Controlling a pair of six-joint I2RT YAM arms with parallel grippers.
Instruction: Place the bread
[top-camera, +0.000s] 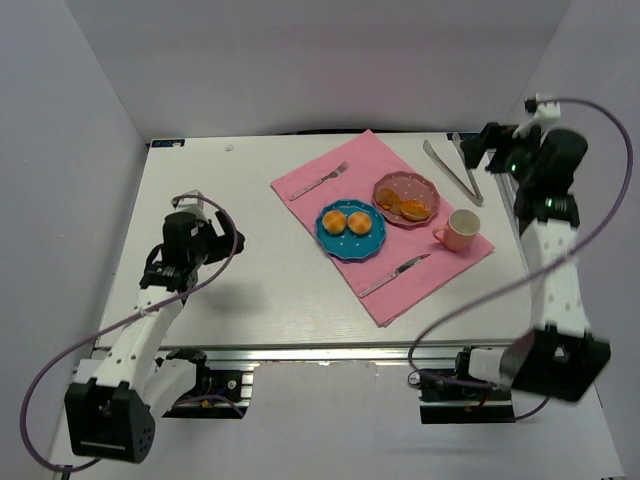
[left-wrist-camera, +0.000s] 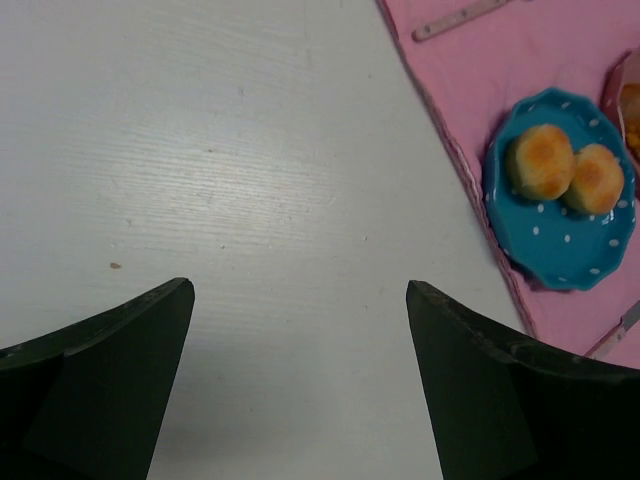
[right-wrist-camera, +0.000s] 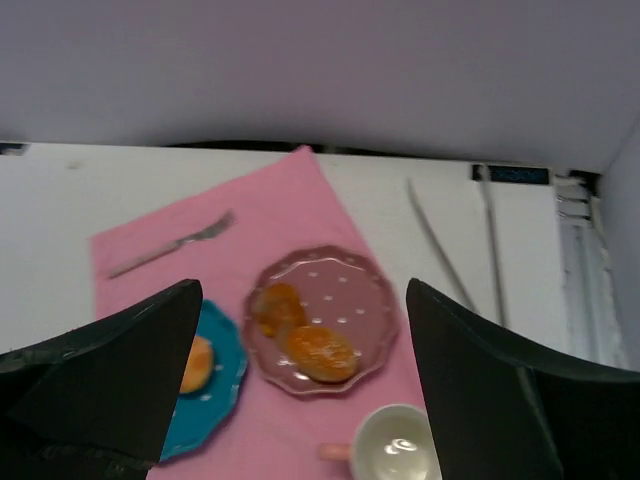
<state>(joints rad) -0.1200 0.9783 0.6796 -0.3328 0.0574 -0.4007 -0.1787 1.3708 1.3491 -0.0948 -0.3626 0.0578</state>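
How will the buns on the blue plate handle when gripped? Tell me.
The buns look soft and puffy, so probably light and squashable. Round, they may roll if nudged. They touch each other, so lifting one could shift the other.

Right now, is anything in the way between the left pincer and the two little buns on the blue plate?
Nothing visible. The open left pincer hangs over the white table; only the edge of the flat pink cloth lies between it and the two round golden-brown buns on the blue dotted plate.
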